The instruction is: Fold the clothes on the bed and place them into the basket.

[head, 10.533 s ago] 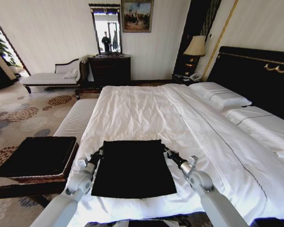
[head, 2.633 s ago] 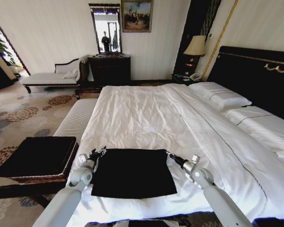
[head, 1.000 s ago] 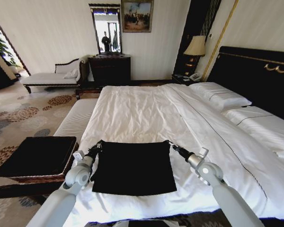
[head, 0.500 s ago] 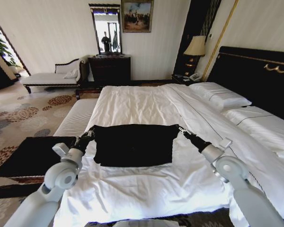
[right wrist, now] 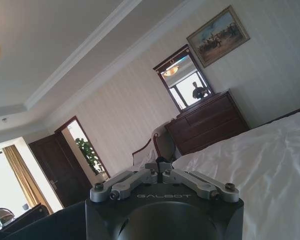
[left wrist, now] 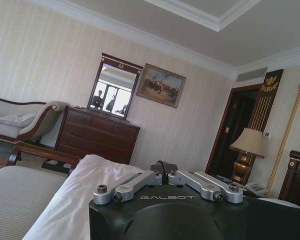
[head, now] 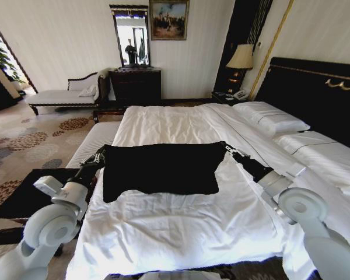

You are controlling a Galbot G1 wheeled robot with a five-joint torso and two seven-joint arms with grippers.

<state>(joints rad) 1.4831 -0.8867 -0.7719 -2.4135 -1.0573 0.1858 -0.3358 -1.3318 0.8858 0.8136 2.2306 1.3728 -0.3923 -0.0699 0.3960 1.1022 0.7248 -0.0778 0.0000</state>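
Two grippers clamp the black T-shirt [head: 160, 168]: left gripper [head: 98, 156], right gripper [head: 227, 148], one per upper corner. It hangs stretched over the white bed [head: 181, 227]; basket [head: 23, 198] on patterned carpet [head: 17, 143]. Versus a second ago: shirt higher, farther up the bed. "GALBOT" reads on both wrists.

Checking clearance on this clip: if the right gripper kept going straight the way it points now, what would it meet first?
The right gripper holds the black T-shirt's far corner and points across the bed toward the far wall. Beyond lies only white duvet, then probably the dark dresser; depth is unclear.
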